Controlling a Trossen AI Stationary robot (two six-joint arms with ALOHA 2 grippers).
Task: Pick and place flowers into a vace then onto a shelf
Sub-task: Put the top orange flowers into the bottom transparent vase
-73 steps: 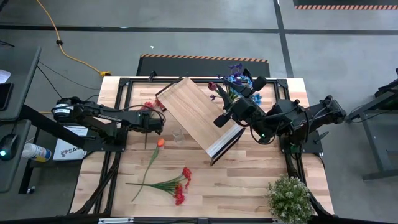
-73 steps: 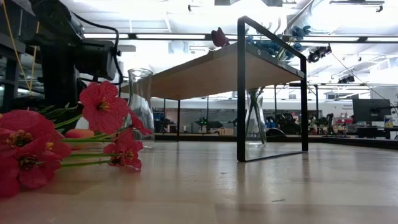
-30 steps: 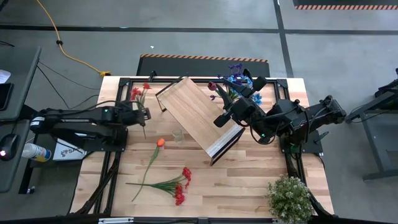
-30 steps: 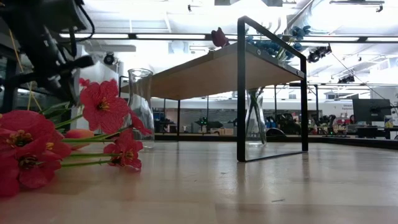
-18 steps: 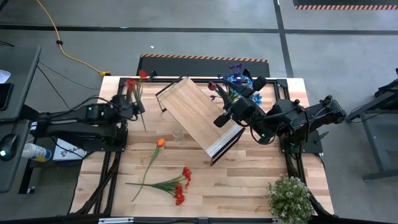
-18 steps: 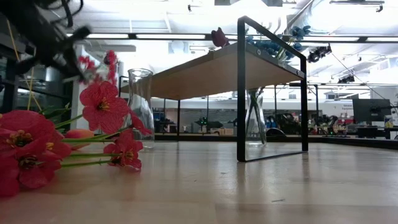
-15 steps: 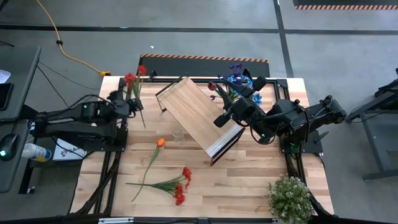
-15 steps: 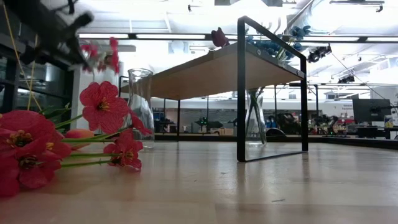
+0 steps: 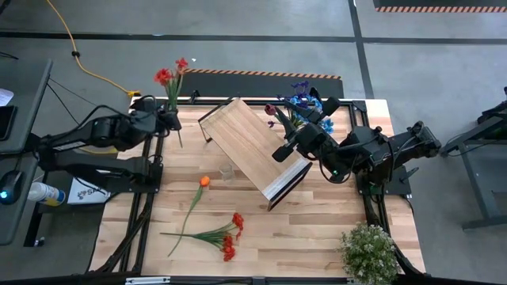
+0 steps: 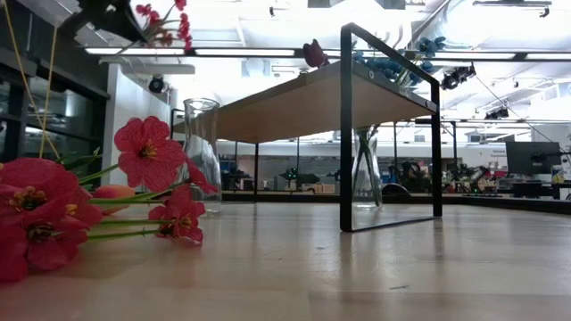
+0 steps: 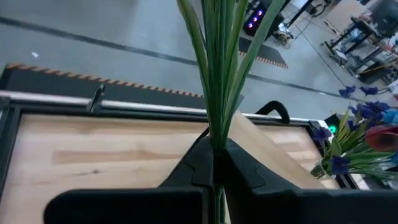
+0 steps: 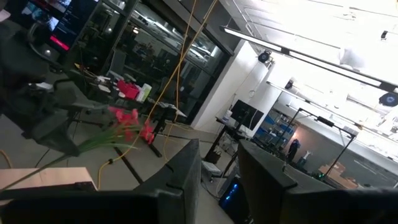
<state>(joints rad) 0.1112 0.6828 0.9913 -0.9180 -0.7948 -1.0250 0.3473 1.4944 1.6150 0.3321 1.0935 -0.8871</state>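
My left gripper is shut on a sprig of red flowers, held high over the table's far left corner; its blooms also show in the low view. An empty glass vase stands left of the tilted light-wood shelf. A second vase with blue and purple flowers stands at the shelf's far right side. An orange flower and a red bunch lie flat on the table. My right gripper hovers open over the shelf's right edge, near its white end. My left gripper pinches the sprig's bundled green stems between its two fingers, below the middle of their length. The fingers come from the table's left and lie across the stems. The sprig is lifted clear and nearly upright, blooms on top, its cut end sticking out below.
A bushy pale-green potted plant stands at the near right corner. The dark table frame runs along the far and left edges. Bare wood lies between the red bunch and the plant.
My left gripper has risen and drawn back toward the table's far left corner, carrying the red sprig. The sprig has tipped more upright, and its blooms now show beyond the far edge in the high view. The right arm has kept still.
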